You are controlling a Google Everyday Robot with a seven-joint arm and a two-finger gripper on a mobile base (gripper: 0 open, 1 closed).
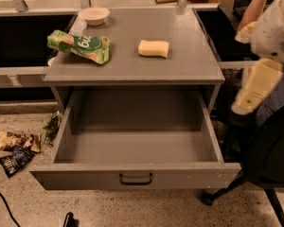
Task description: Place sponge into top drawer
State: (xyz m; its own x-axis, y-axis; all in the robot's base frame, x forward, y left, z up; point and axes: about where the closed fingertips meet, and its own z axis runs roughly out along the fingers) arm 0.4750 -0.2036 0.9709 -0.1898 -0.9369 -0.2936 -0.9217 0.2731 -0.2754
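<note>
Grey cabinet top point(180, 63) carries the sponge point(154, 48), lying flat near the middle.
Below it the top drawer point(132, 176) stands pulled out, ready to receive it; your gripper point(255, 86) hangs at the right, well apart from the sponge, and it is fully open.

— What does the robot look like?
— Its gripper point(256, 88) is at the right edge of the view. It is a long, pale yellow piece, wide at the top and thin at the bottom.
— And above the gripper?
— A big round white arm part point(274, 30) with tiny dark specks. A small yellow bit shows on its left side.
</note>
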